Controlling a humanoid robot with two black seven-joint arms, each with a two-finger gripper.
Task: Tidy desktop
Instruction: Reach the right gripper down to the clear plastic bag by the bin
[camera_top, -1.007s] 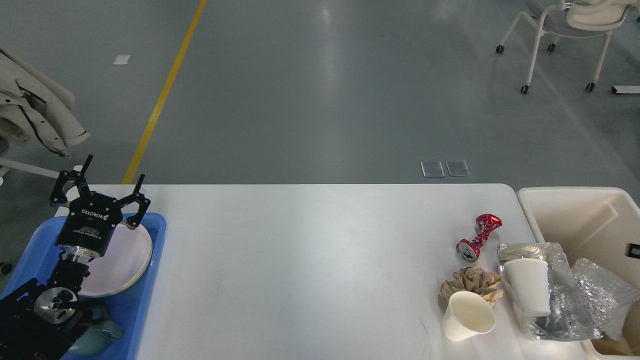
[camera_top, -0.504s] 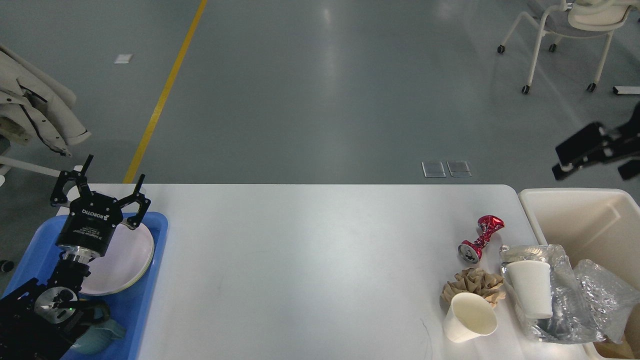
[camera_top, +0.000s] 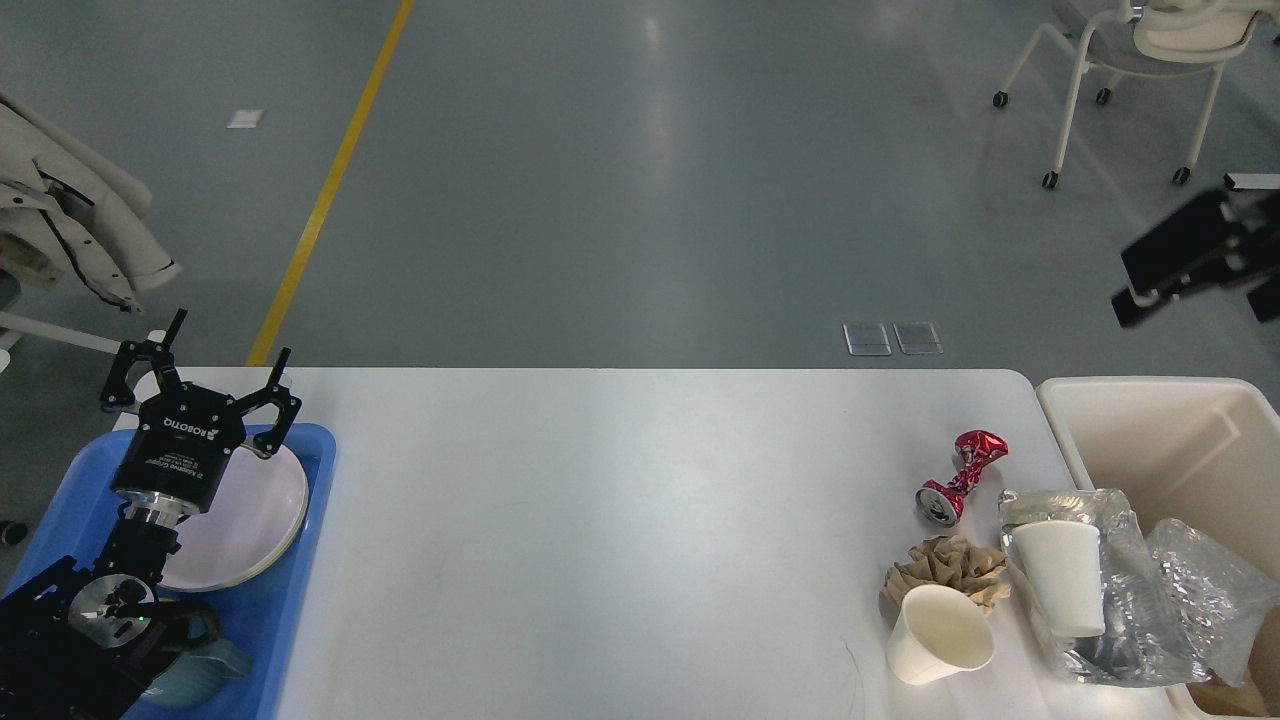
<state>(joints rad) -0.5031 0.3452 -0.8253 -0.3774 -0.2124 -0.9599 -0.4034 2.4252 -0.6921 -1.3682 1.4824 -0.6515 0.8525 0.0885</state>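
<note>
- Head view looks down on the desktop (camera_top: 620, 520), a wide white tabletop with rounded corners that fills the lower half of the frame; its middle is bare.
- Left gripper (camera_top: 205, 378) hangs above the far end of a blue tray (camera_top: 300, 560) at the desktop's left edge, its two fingers spread wide with nothing between them.
- In the tray lies a pale pink plate (camera_top: 250, 510), partly hidden by the arm (a teal object shows at the tray's near end, too covered to name).
- Right gripper (camera_top: 1135, 300) enters at the right edge, above the floor beyond the table; it is dark and blurred, so I cannot tell how its fingers stand.
- Near the desktop's right end lies a crushed red can (camera_top: 958, 478) on its side.
- Just nearer sit a crumpled brown paper (camera_top: 950, 565) and a tipped white paper cup (camera_top: 935, 635), touching.
- Beside them a second white cup (camera_top: 1060, 575) lies on its side on a clear plastic bag (camera_top: 1140, 610), which drapes over the rim of a cream bin (camera_top: 1150, 400) off the right end.
</note>
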